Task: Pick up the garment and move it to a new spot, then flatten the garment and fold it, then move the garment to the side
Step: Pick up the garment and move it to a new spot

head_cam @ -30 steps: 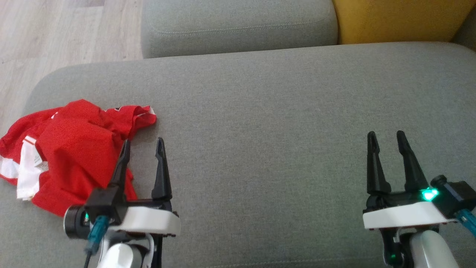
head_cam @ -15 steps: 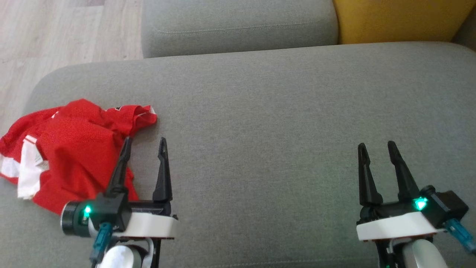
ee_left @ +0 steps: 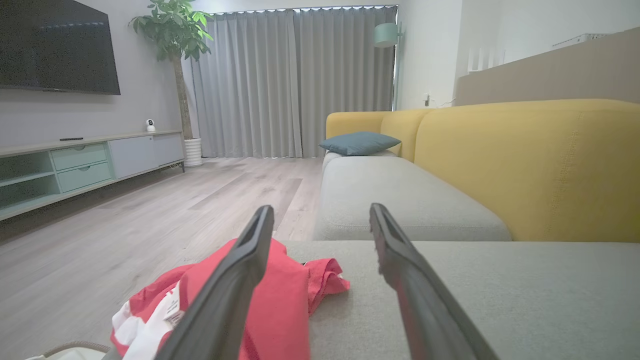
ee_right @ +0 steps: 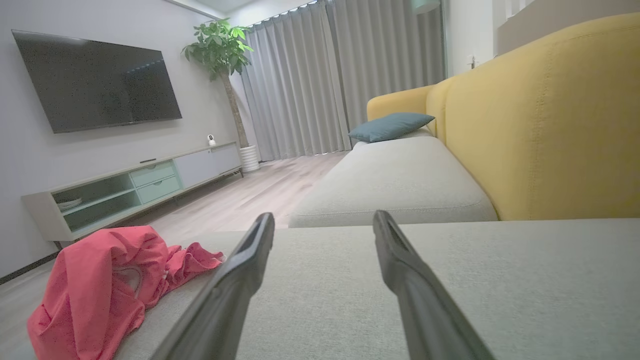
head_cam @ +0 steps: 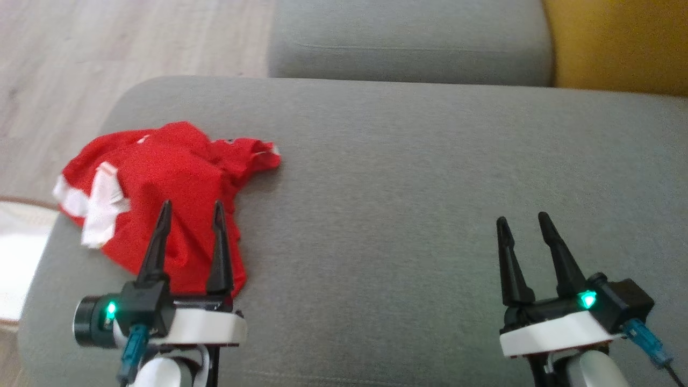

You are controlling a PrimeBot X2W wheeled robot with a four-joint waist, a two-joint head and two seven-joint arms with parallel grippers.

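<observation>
So, step one is in hand: the pick-up hasn't begun. The red garment [head_cam: 161, 177] lies in a crumpled heap at the left end of the grey sofa seat [head_cam: 408, 177], close to the seat's outer edge, with white trim and a label showing on its left side. Nothing is flattened or folded.

Left tool [head_cam: 191, 207]: jaws wide, empty. In the head view its fingers overlap the near part of the heap. The left wrist view has them above the cloth, left finger over red fabric, right finger over bare cushion. I can't confirm contact. It reads as a hover, with no fabric between the jaws.

Right tool [head_cam: 522, 219]: jaws wide, empty, over bare cushion on the right of the seat, well apart from the garment.

Next move, my read: the left tool pitches down onto the heap, centres a raised fold between the fingers, closes and lifts. It needs enough bite to catch cloth, not upholstery. The heap is bunched, so one pinch will likely lift it as a clump. The open middle of the seat is the obvious new spot, and the right tool is placed to take a second corner there.

Risk: the garment sits near the edge, so a drag could push it onto the floor [head_cam: 134, 43].
</observation>
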